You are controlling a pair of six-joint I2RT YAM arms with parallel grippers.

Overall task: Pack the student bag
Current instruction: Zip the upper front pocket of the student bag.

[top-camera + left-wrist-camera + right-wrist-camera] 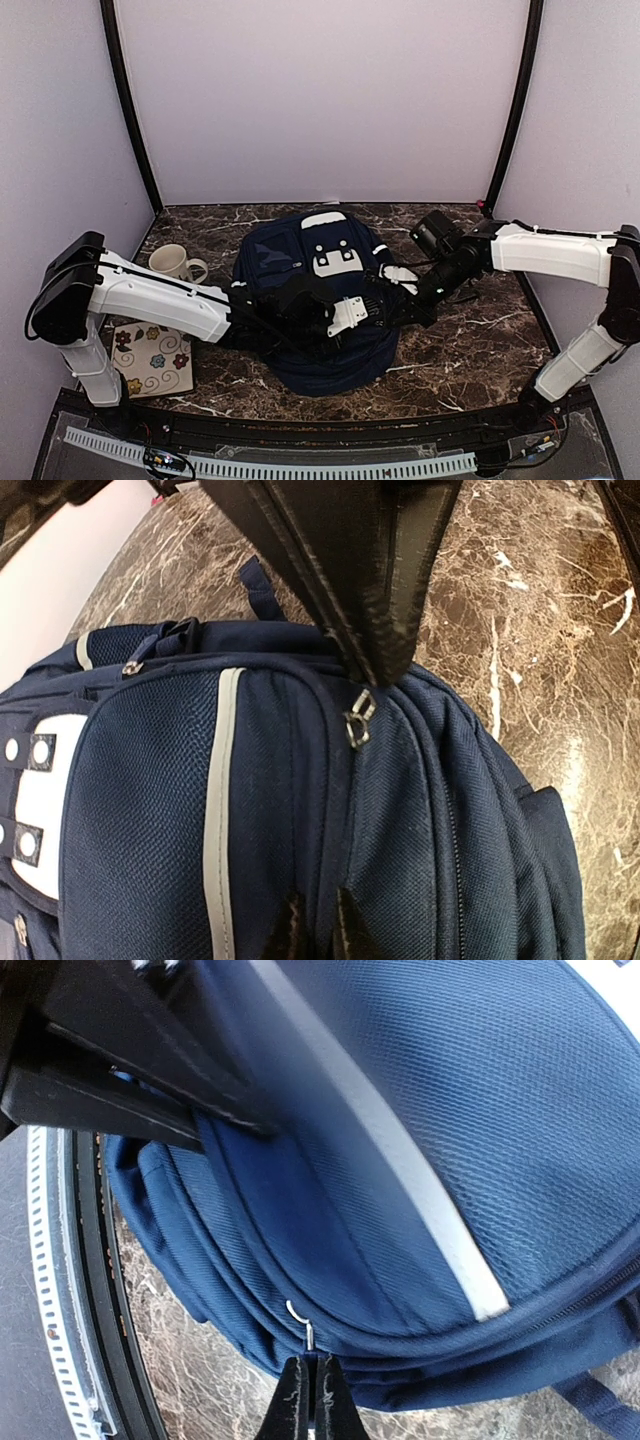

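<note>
- The marbled tabletop looks slick. If I haul sideways on the zip, I judge the whole bag may slide instead of opening.
- The student bag lies front panel up at the tabletop's centre, its carry handle toward 12 o'clock. The zips I can see look closed.
- A flowered tile sits at about 8 o'clock from the bag, outside it and well clear of my claws.
- A cream mug stands at about 9 o'clock, also outside the bag. My left forearm runs close past it, so a wide swing could knock it over.
- My left claw is nearly closed, seemingly pinching a ridge of bag fabric as an anchor. The bite looks shallow, and if the cloth slips out the bag loses its brace.
- My right claw is closed tight on the zipper pull, low on the bag's side.
- That pull is small, thin metal held only at the fingertips. Tugging off the line of the track could jam the slider or snap the pull free of my grip.
</note>
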